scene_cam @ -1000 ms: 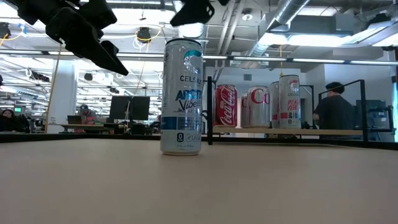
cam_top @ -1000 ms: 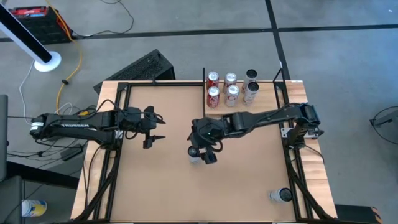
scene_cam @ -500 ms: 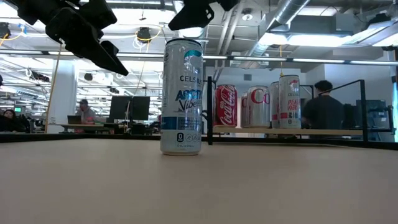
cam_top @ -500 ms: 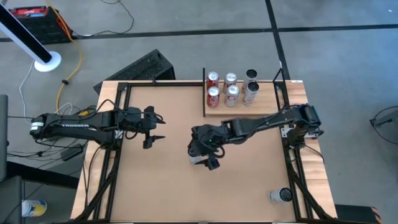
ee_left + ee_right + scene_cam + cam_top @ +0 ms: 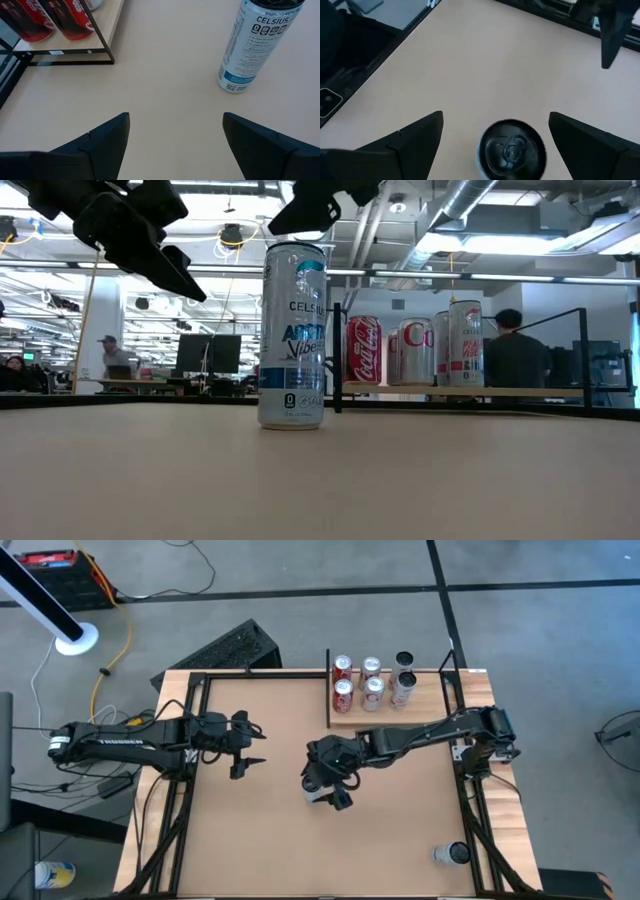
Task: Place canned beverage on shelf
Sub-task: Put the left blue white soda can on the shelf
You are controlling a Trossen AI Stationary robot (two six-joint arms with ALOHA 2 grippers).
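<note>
Right tool [image 5: 492, 145] lowered over Celsius can [image 5: 292, 335].

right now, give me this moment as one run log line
right gripper: open, above tall white-and-blue Celsius can | can: upright on table, not gripped | left gripper: open, waiting left | pale wood shelf: six cans
</note>
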